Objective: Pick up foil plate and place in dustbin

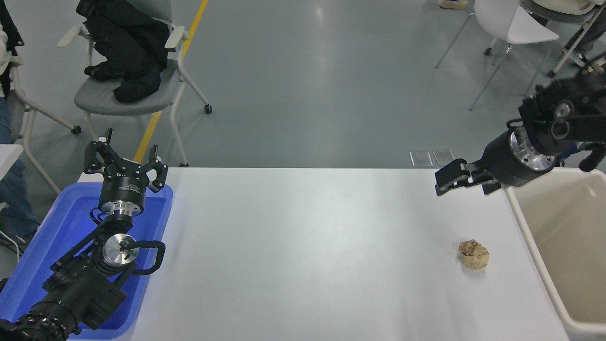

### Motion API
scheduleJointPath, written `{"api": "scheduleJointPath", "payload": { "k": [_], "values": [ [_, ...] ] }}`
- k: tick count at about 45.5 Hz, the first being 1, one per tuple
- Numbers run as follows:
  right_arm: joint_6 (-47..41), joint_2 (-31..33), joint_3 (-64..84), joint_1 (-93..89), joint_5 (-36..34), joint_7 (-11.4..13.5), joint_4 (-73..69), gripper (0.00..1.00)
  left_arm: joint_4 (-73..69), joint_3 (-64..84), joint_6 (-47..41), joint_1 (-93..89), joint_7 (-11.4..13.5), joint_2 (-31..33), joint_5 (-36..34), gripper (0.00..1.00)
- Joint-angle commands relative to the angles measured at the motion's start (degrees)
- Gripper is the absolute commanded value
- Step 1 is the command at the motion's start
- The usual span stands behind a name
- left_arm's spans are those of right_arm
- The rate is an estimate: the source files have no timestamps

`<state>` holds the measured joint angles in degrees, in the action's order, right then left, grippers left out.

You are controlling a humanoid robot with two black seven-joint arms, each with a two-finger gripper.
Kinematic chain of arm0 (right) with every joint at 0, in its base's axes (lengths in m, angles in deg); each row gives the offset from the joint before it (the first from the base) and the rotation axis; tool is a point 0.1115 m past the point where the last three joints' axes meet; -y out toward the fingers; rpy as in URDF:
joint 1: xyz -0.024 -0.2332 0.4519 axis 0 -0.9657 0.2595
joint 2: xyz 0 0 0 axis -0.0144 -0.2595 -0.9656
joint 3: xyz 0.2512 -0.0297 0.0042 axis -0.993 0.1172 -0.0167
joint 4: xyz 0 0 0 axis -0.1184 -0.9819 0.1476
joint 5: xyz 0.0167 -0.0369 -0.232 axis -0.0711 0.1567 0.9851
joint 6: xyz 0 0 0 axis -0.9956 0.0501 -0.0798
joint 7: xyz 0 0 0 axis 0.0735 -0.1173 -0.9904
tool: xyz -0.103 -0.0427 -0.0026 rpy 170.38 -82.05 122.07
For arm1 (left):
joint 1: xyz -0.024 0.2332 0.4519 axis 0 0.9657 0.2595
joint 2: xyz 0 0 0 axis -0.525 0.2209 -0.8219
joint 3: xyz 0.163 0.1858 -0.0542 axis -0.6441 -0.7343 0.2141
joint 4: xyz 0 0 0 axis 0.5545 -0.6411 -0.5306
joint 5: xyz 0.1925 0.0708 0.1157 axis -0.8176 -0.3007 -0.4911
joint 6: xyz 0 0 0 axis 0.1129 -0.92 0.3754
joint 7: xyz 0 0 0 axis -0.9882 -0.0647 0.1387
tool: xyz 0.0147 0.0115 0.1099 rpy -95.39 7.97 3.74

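The black right gripper (450, 182) hangs apparently empty and parted above the white table (307, 246), at nine o'clock from the large beige plastic dustbin (523, 222). A crumpled brown paper ball (474, 254) lies at six o'clock from it. The left gripper (125, 163) rests splayed over the bright blue plastic tray (28, 265).

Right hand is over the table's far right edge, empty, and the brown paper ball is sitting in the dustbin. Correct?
Not quite. The brown paper ball lies on the white table, beside the dustbin, not in it. The head view shows this. The rest holds: the right hand is over the table's far right edge and holds nothing.
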<state>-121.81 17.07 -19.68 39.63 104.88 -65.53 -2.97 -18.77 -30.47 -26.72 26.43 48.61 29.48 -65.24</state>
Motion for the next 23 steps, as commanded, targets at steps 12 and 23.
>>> {"api": "scheduleJointPath", "payload": {
  "k": [12,23],
  "values": [
    [-7.57,-18.63,0.12,15.96,-17.08,-0.02,-6.29,1.0,0.02,-0.01,0.0,0.0,0.0,-0.01,-0.01,0.99],
    [-7.57,-19.25,0.29,16.4,-17.26,-0.11,-6.03,1.0,0.02,-0.01,0.0,0.08,0.0,-0.01,-0.01,0.99]
  ]
}}
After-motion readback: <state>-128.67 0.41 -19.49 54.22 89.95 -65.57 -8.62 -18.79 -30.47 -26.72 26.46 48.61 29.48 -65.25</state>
